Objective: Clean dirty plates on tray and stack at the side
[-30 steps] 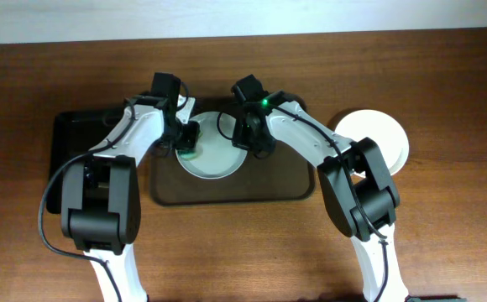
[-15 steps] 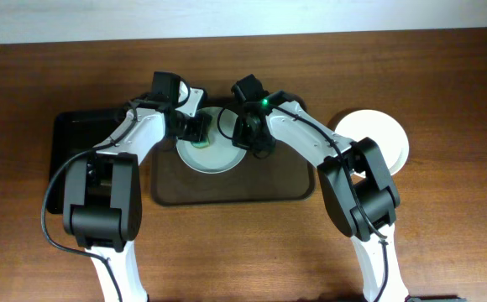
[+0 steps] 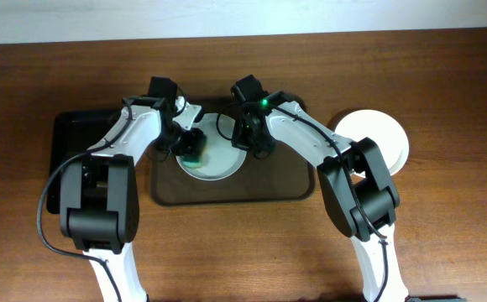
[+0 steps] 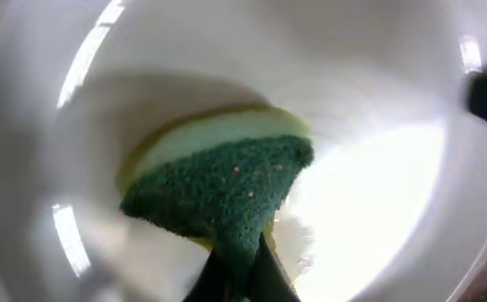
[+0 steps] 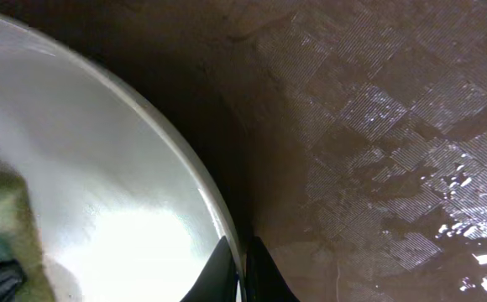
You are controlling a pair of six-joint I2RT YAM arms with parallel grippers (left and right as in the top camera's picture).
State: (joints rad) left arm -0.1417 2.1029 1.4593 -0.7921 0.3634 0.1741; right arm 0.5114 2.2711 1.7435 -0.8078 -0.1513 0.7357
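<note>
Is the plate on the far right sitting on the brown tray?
No, that plate lies on the wooden table, outside the tray and its right edge.

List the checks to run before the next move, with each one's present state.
1. Is the left gripper shut on the sponge: ok.
2. Is the sponge touching the plate: ok.
3. Is the right gripper pinching the plate rim: ok.
4. Is the plate within the tray: ok.
5. Is the plate smear-free: cannot tell, the sponge hides part.
6. Is the side plate on the table unobstructed: no, the right arm hangs over its left edge.
</note>
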